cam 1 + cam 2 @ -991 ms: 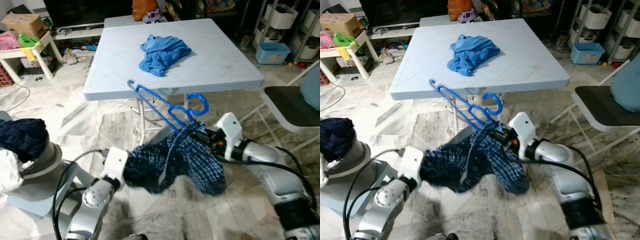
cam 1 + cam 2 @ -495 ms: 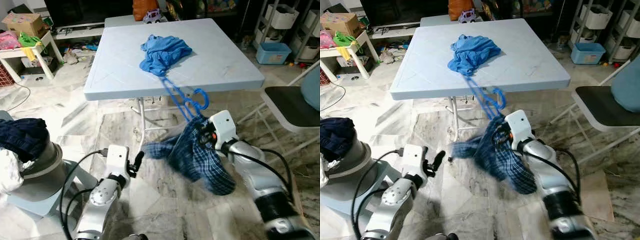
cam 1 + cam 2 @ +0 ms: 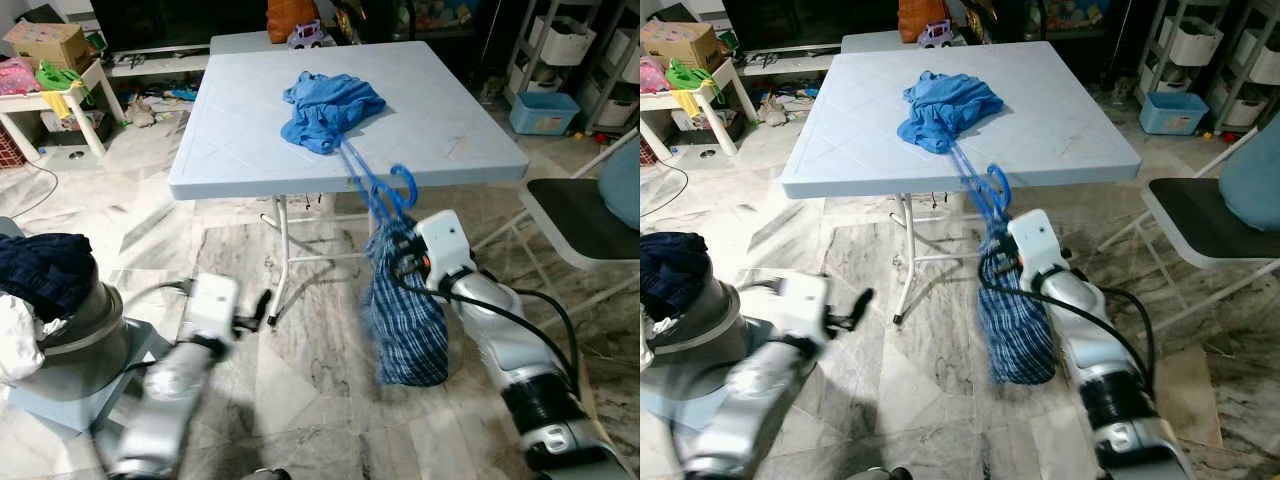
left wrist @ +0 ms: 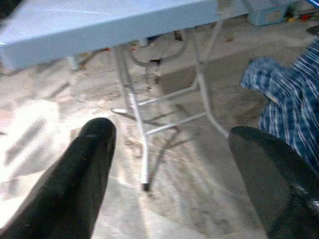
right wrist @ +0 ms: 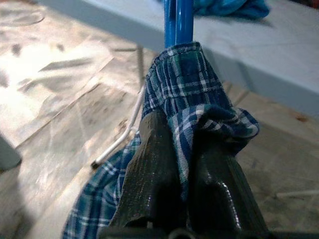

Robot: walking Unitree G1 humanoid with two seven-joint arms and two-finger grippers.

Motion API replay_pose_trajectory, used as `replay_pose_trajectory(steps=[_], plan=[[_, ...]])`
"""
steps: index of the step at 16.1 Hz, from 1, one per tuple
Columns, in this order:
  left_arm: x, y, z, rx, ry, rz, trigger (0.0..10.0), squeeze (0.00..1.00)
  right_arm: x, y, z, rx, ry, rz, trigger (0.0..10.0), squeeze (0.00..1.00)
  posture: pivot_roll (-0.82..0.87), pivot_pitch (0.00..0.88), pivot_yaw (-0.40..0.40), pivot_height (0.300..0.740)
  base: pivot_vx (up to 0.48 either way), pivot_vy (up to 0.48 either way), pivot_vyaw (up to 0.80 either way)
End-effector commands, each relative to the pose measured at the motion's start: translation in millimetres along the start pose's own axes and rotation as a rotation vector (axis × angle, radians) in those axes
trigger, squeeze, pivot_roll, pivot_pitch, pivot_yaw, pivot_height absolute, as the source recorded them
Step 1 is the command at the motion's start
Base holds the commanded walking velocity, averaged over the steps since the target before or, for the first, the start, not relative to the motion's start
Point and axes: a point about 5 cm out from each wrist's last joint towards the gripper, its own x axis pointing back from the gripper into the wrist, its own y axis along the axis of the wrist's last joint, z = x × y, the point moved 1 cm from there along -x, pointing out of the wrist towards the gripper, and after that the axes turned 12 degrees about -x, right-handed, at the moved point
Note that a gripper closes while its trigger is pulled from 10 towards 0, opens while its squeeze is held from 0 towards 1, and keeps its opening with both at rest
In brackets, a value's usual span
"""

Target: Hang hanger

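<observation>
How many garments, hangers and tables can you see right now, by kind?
Garments: 4, the plaid shorts in the right gripper, the blue shirt on the table, and dark and white clothing on the left.
Hangers: 1, the blue hanger.
Tables: 2, the light blue table and a white side table.
Total: 7

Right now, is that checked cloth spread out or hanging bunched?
Hanging bunched: the plaid garment droops in one narrow bundle from the blue hanger, clamped by the right gripper.

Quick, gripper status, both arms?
Left gripper: open, empty, well above the floor.
Right gripper: shut on the plaid shorts and blue hanger.
</observation>
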Motion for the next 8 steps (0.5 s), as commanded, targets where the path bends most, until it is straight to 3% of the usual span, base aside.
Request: replay_pose_trajectory(steps=[1, 4, 6, 8], plan=[[5.1, -1.7, 9.2, -0.001, 0.029, 0.007, 10.0, 1.00, 2.6, 8.9, -0.2, 0.037, 0.039, -0.034, 10.0, 0.00, -0.03, 0.000, 0.029, 0.740, 0.000, 0.000, 0.00], [17.3, -0.9, -0.4, -0.031, 0.003, -0.034, 10.0, 1.00, 13.3, 0.9, -5.4, 0.151, 0.118, 0.011, 10.0, 0.00, -0.04, 0.000, 0.060, 0.740, 0.000, 0.000, 0.00], [20.1, -4.7, -4.7, -0.033, 0.038, -0.010, 10.0, 1.00, 17.1, -3.8, -10.5, 0.170, 0.119, 0.047, 10.0, 0.00, -0.04, 0.000, 0.057, 0.740, 0.000, 0.000, 0.00], [21.8, -7.1, -9.8, -0.034, 0.102, 0.007, 10.0, 1.00, 18.2, -12.3, -12.7, 0.120, 0.069, 0.100, 10.0, 0.00, -0.04, 0.000, 0.048, 0.740, 0.000, 0.000, 0.00]])
